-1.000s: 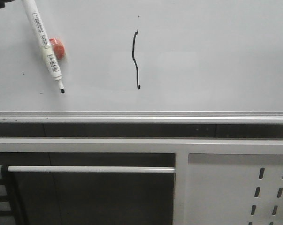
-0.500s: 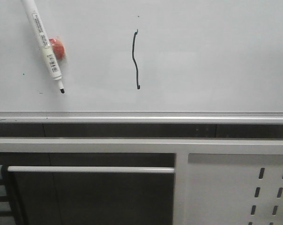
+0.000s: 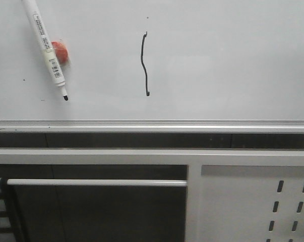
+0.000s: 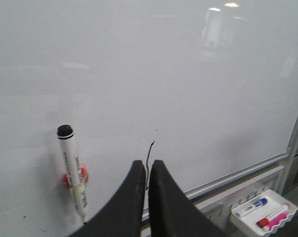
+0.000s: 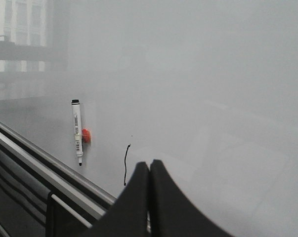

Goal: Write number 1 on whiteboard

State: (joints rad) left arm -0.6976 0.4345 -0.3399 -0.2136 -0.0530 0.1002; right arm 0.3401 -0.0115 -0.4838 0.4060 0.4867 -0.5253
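At the far left of the whiteboard (image 3: 232,60) a white marker (image 3: 46,48) is seen hanging tilted, its black tip lowest and to the right, fixed by a red holder (image 3: 61,51) just behind its barrel; the cap is off in the front view. Further right, well apart from the marker, the number 1 (image 3: 145,64) is drawn as a thin black, slightly wavy upright stroke with small hooks at both ends, near the middle of the board and above the silver rail (image 3: 152,126) along its lower edge. Below the rail a white frame with a horizontal bar (image 3: 96,182) is seen, and to the right a white perforated panel (image 3: 257,206). In the left wrist view a tray (image 4: 265,213) with blue and red markers is seen at the lower right. The left end effector (image 4: 147,170) is closed, fingertips together, nothing held; the right end effector (image 5: 149,170) is likewise closed and empty; both are held off the board.
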